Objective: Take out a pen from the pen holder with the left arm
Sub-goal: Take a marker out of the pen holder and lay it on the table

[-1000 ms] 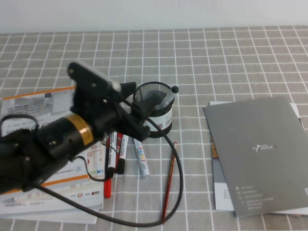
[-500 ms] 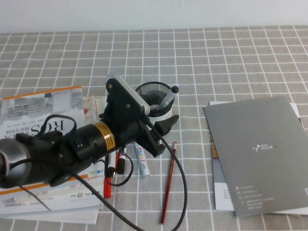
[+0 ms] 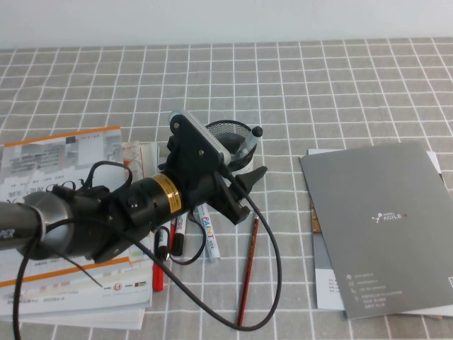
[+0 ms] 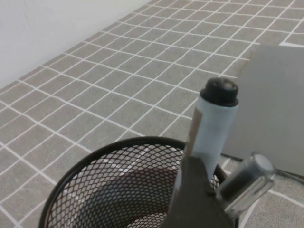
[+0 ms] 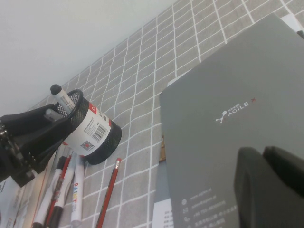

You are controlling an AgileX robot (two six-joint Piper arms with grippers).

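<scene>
A black mesh pen holder (image 3: 228, 132) stands mid-table with a grey pen (image 3: 249, 144) with a black cap leaning out of its right side. My left gripper (image 3: 248, 193) has come in low from the left and sits against the holder's near right side, fingers spread and open, nothing clamped. In the left wrist view the pen (image 4: 209, 128) rises just behind one dark finger (image 4: 194, 202) over the holder's rim (image 4: 118, 145); a shiny cylinder (image 4: 244, 183) shows beside that finger. My right gripper (image 5: 266, 183) is out of the high view, its fingers together.
Several markers (image 3: 208, 232) and a red pencil (image 3: 248, 265) lie on the checked cloth in front of the holder. A stack of books (image 3: 64, 163) lies at the left. A grey booklet (image 3: 379, 227) covers the right side.
My left arm has swung right and forward; its gripper moved from the holder's left to its near right side, next to the pen. Pen and holder stayed put.
</scene>
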